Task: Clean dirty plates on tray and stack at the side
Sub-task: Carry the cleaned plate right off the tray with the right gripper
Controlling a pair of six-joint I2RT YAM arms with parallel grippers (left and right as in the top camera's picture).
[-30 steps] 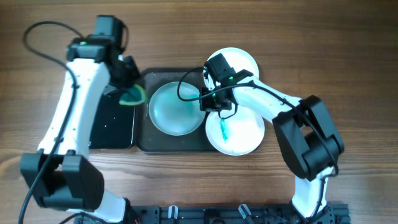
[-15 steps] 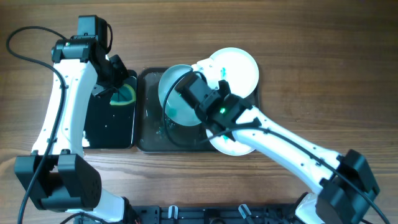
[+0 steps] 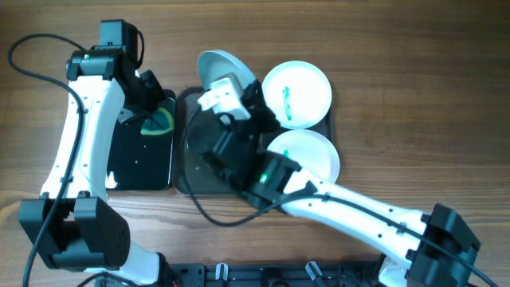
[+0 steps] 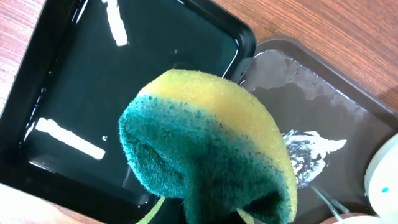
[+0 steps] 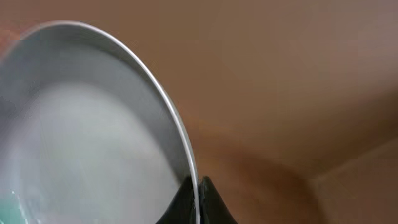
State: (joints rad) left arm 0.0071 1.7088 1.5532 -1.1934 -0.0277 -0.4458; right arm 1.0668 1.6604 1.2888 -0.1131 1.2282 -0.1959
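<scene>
On the wooden table, the tray sits at centre, wet in places, with a smaller black tray touching its 9 o'clock side. One plate with a teal smear lies at the tray's 1 o'clock corner. A second plate lies at 4 o'clock, partly under the right arm. The third plate is tilted above the tray's 11 o'clock edge, its rim pinched by the closed right gripper. Over the black tray's 1 o'clock corner, the left gripper clamps a folded yellow-green sponge.
</scene>
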